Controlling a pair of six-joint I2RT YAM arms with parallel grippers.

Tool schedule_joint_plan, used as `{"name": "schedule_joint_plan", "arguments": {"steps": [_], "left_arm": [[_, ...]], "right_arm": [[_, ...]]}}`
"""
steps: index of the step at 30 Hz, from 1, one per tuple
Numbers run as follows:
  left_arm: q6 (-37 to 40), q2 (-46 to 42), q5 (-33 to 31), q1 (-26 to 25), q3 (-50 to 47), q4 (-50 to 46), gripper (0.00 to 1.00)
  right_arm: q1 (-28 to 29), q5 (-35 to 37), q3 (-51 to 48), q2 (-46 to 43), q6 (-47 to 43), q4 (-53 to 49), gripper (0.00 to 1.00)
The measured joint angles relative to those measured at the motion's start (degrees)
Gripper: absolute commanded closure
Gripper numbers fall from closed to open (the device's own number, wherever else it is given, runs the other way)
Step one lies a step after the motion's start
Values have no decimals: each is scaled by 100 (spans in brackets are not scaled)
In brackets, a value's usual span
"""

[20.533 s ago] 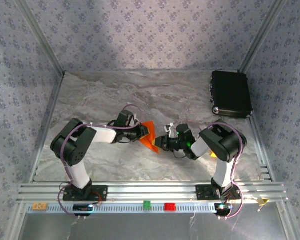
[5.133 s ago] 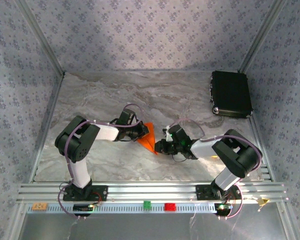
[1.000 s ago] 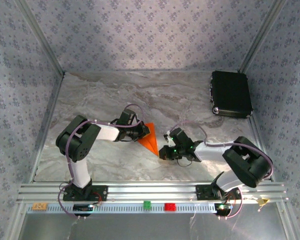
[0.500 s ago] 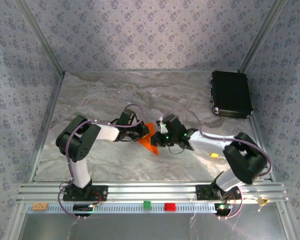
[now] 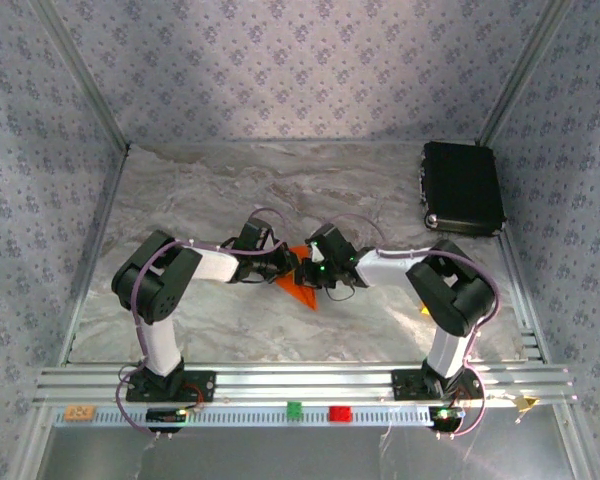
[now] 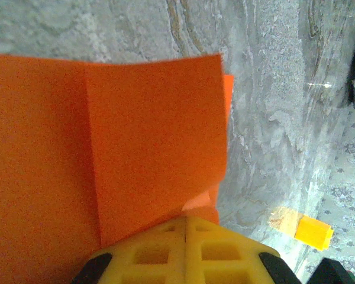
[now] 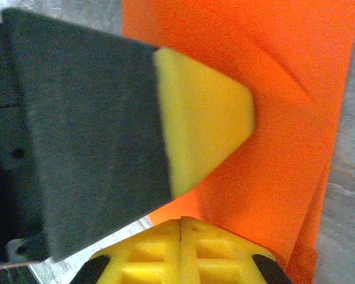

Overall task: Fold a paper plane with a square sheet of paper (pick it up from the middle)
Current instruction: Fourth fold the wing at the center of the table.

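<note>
Orange paper (image 5: 302, 291), part-folded w/ creases, lies mid table (image 5: 200, 190) btwn both arms, L gripper (image 5: 284, 266) and R gripper (image 5: 306, 272) jaws together, tips on it; top cam shows black box (image 5: 462, 186), L wrist cam a small yellow block (image 6: 312, 231).

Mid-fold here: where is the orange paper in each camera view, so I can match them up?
Top external: the orange paper is a small wedge near the middle of the table.
Left wrist: orange paper covers the left and centre, with a vertical crease.
Right wrist: orange paper runs down the right half.
Shared landmark: the grey marbled tabletop beneath it, at the right edge in both wrist views.
</note>
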Motion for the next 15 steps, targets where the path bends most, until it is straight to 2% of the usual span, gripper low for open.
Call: {"name": "schedule_joint_plan", "arguments": {"steps": [11,15], "left_arm": [[7,0,7,2,4,-2,93],[83,-7,42,7,63,-83,87]], "right_arm": [[-177,-236,-658,4,284,970,100],[-234,-306,-933,-15,424,1491,100]]}}
